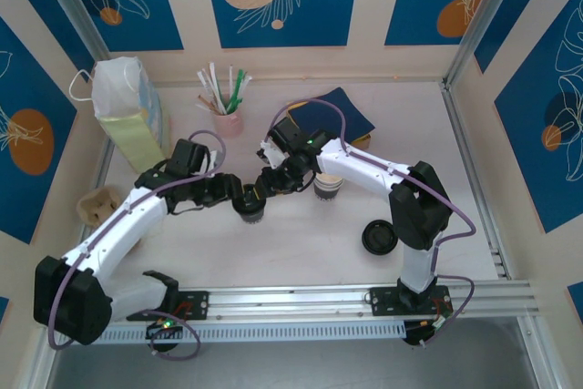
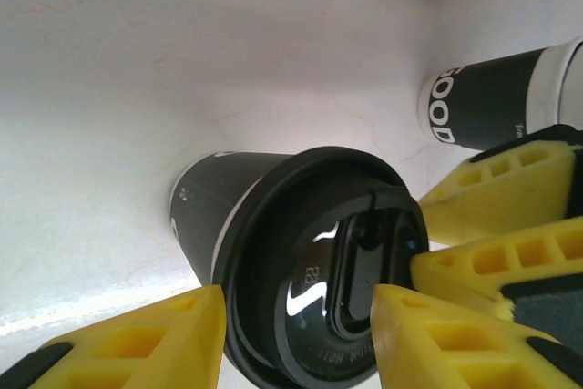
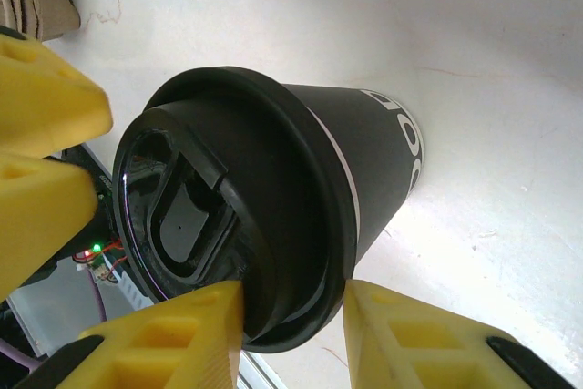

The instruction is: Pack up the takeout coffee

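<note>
My right jaws pinch the lidded coffee cup (image 3: 301, 179) at mid-desk (image 1: 301, 248), my left jaws straddle its lid part-open, grip unclear, so uneven tugging could pop the lid or tip it.

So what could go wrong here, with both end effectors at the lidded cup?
The right end effector seems to pinch the takeout coffee at its lid rim; pulling could pop the lid or tip it. The left end effector crowds the same cup, so the two may collide.
</note>
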